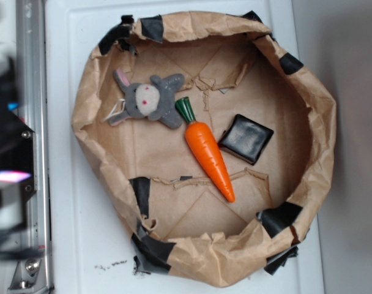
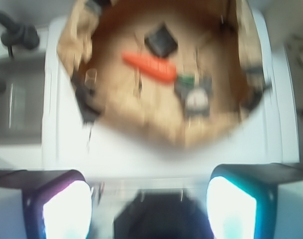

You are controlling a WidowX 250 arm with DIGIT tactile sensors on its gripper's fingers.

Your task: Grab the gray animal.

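Observation:
The gray animal (image 1: pixel 150 99), a small plush bunny with pink-lined ears, lies in the upper left of a crumpled brown paper bowl (image 1: pixel 323 122). In the blurred wrist view the gray animal (image 2: pixel 194 94) shows ahead and to the right, well beyond the fingers. My gripper (image 2: pixel 149 209) is open, its two glowing fingers wide apart with nothing between them. It hovers over the white surface outside the bowl. In the exterior view the gripper (image 1: pixel 8 142) is a blur at the far left edge, apart from the bunny.
An orange carrot (image 1: pixel 209 153) with a green top lies just right of the bunny, and a black square pad (image 1: pixel 246 138) beside it. The bowl's taped walls stand up all round. A metal rail (image 1: pixel 34 147) runs along the left.

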